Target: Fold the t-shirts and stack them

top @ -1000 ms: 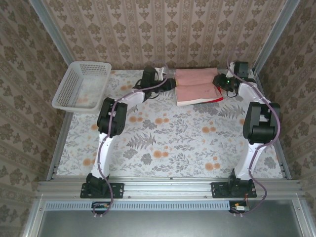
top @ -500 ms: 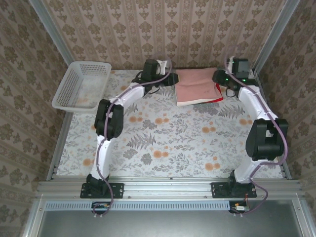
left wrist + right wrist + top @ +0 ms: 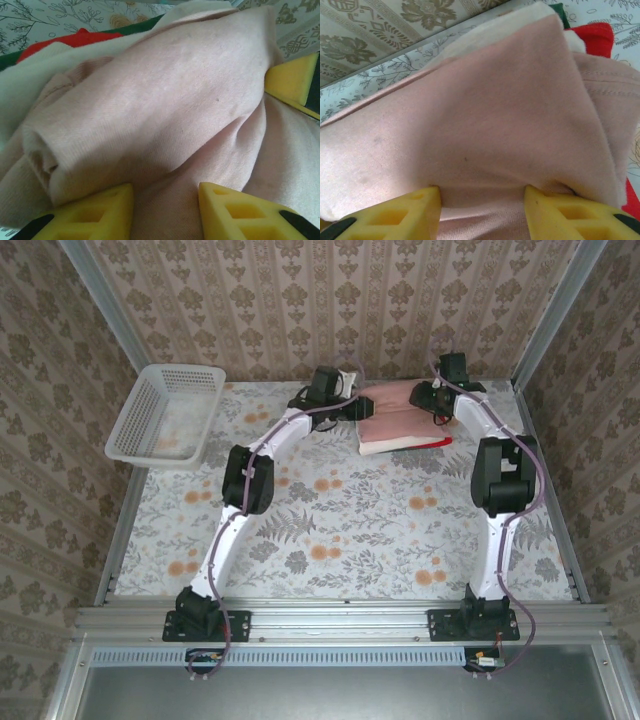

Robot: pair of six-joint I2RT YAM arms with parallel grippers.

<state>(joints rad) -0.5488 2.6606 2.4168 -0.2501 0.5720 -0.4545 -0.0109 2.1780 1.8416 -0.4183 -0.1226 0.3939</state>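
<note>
The dusty-pink t-shirt (image 3: 395,415) lies folded on top of a stack at the back of the table. Under it show the cream tee (image 3: 30,70), the red tee (image 3: 75,39) and a green edge (image 3: 145,22). My left gripper (image 3: 350,406) is at the stack's left end. In the left wrist view this gripper (image 3: 166,200) has its jaws apart, with pink cloth (image 3: 165,100) lying between them, not pinched. My right gripper (image 3: 420,397) is over the stack's right end. Seen from the right wrist, it (image 3: 482,205) is open against the pink fold (image 3: 495,110). Red (image 3: 592,35) and cream (image 3: 485,30) layers show beyond.
A white lattice basket (image 3: 165,415) stands at the back left corner. The patterned back wall (image 3: 330,310) rises right behind the stack, and a metal frame post (image 3: 545,325) stands at the right. The flowered tablecloth (image 3: 340,520) stretches in front of the stack.
Both grippers have moved inward onto the stack, the left one to the right and the right one to the left. The right jaws have widened.
</note>
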